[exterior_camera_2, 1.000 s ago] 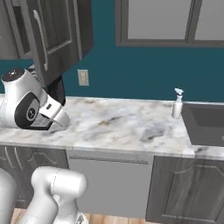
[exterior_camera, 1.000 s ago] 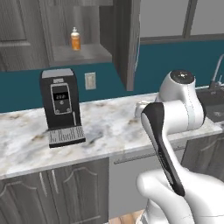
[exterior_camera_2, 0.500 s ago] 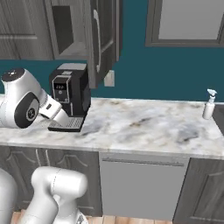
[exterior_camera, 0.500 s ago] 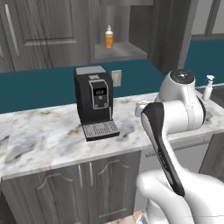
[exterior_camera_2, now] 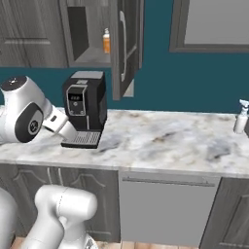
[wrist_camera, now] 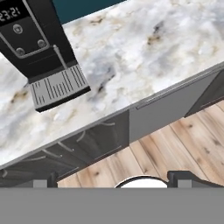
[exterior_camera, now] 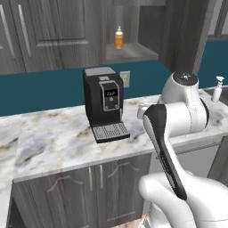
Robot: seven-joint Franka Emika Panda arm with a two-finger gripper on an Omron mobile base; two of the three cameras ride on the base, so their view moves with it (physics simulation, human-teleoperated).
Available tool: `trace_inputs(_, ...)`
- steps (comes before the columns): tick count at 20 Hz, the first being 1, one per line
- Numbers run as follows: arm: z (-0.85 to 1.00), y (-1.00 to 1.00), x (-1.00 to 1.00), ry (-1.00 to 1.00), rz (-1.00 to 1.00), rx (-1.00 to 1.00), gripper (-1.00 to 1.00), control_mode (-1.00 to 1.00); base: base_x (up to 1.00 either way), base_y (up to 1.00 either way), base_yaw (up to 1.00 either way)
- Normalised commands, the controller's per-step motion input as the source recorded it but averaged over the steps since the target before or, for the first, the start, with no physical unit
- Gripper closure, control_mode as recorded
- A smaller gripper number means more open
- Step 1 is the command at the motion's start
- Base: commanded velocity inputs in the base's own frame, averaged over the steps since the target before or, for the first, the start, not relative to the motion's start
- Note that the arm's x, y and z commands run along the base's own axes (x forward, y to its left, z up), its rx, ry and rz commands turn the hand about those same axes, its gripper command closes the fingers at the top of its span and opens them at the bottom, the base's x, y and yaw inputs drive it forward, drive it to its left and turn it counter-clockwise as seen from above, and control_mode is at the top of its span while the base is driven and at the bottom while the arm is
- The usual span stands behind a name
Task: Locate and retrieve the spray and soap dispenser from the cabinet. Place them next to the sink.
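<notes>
gripper [wrist_camera: 113,177] spread wide, holding nothing, above floor in front of marble counter [wrist_camera: 144,57]

Kitchen: marble counter [exterior_camera_2: 160,141]; coffee machine [exterior_camera: 103,103]; grey cabinets [exterior_camera: 53,33].

Kitchen colours: teal wall, dark grey wood-grain cabinet [exterior_camera: 53,35].
Orange soap dispenser [exterior_camera: 118,38], white spray [exterior_camera_2: 240,116], black coffee machine [exterior_camera: 103,103], white-grey marbled tabletop [exterior_camera_2: 165,141].

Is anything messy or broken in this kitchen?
Nothing is spilled or broken. The cabinet door hangs open, with the soap dispenser upright on its shelf. The spray stands upright on the counter.
</notes>
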Motion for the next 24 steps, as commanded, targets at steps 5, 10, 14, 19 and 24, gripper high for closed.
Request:
trace_inputs(5,0.0,0.0,0.0,0.0,0.0,0.0,-1.0,1.0,0.6,0.02,0.0)
trace_inputs(10,0.0,0.0,0.0,0.0,0.0,0.0,-1.0,1.0,0.6,0.09,0.0)
trace_inputs(14,0.0,0.0,0.0,0.0,0.0,0.0,-1.0,1.0,0.5,0.0,0.0)
trace_inputs(19,0.0,0.0,0.0,0.0,0.0,0.0,-1.0,1.0,0.46,0.0,0.0)
trace_inputs(24,0.0,0.0,0.0,0.0,0.0,0.0,-1.0,1.0,0.47,0.0,0.0)
